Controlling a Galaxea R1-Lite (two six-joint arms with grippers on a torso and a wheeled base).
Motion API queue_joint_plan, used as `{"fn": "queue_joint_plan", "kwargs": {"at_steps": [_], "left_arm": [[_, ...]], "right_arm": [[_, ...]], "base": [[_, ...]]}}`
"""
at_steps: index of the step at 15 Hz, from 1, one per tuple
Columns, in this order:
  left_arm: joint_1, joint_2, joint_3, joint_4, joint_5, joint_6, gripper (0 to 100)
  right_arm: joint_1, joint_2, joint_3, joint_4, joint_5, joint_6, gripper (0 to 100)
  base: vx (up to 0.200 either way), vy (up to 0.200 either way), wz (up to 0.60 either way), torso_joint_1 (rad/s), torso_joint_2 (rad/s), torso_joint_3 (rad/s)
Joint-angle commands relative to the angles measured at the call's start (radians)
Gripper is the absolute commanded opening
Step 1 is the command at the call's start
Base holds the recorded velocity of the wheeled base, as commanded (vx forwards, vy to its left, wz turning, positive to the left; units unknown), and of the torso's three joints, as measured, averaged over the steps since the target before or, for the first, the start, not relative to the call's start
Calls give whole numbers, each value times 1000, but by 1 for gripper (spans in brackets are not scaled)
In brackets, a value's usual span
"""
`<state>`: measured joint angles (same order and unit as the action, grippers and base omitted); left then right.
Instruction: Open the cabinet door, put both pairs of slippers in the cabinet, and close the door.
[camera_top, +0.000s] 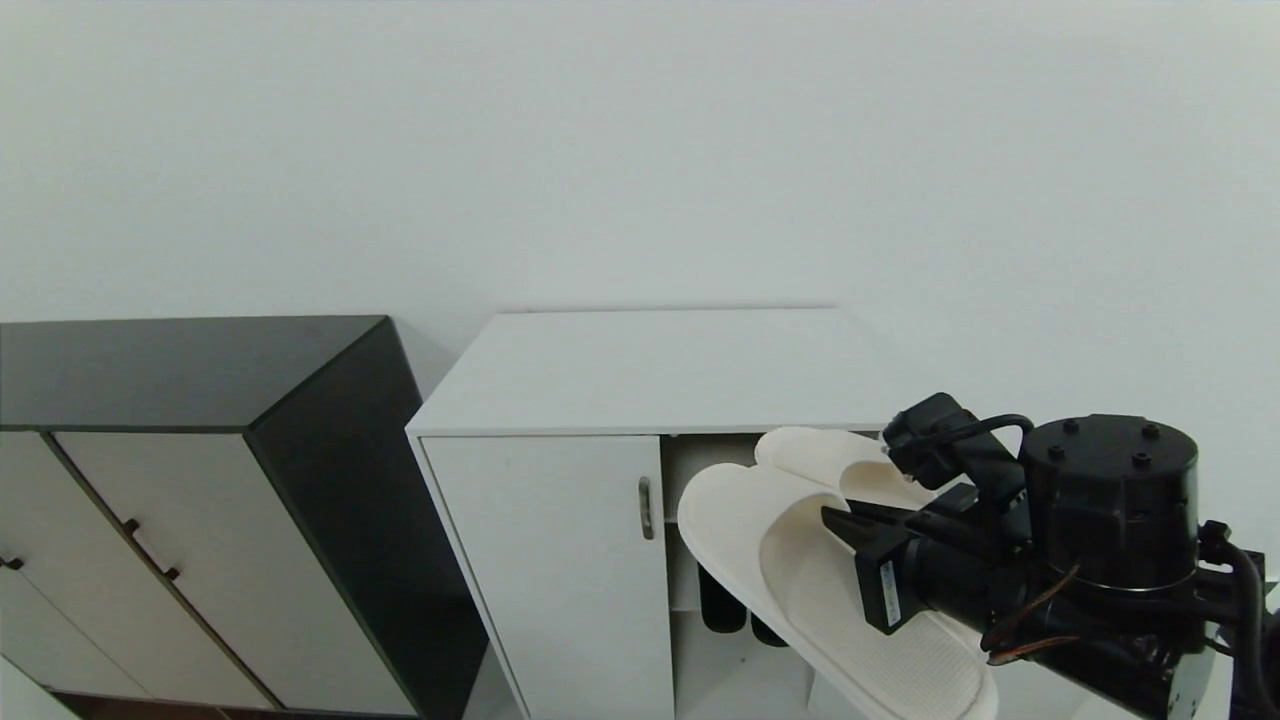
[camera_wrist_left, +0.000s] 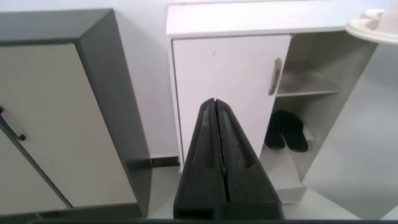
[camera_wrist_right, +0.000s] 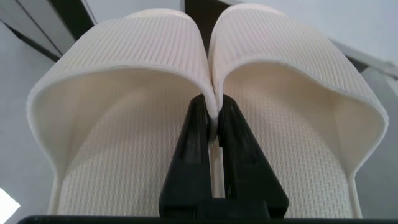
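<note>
My right gripper (camera_top: 850, 522) is shut on a pair of white slippers (camera_top: 800, 560), pinching their inner edges together (camera_wrist_right: 211, 118). It holds them in the air just in front of the open right half of the white cabinet (camera_top: 640, 370). A pair of black slippers (camera_wrist_left: 286, 129) stands on the cabinet's lower shelf. The cabinet's left door (camera_top: 560, 570) with its metal handle (camera_top: 646, 508) is closed. My left gripper (camera_wrist_left: 215, 107) is shut on nothing, some way in front of that closed door.
A dark cabinet with pale doors (camera_top: 190, 500) stands against the wall to the left of the white cabinet. The opened right door (camera_wrist_left: 360, 143) juts toward me on the right. An upper shelf (camera_wrist_left: 308, 84) lies bare inside.
</note>
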<state>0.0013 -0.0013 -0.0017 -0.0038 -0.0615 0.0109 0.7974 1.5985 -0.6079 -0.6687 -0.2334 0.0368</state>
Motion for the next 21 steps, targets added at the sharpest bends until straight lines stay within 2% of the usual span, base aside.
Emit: {"fn": "queue_joint_plan", "kwargs": {"at_steps": [1,12,21], "left_arm": [[0,1,0,-1,0,0,0],[0,1,0,-1,0,0,0],[0,1,0,-1,0,0,0]], "right_arm": [[0,4,2,0,0,0,0],[2,6,8,0,0,0,0],[3,14,10,0,-1,0,0]], "base": [[0,0,0,-227,535,305],[0,0,0,-211,529,313],[0,0,0,-157,479,321]]}}
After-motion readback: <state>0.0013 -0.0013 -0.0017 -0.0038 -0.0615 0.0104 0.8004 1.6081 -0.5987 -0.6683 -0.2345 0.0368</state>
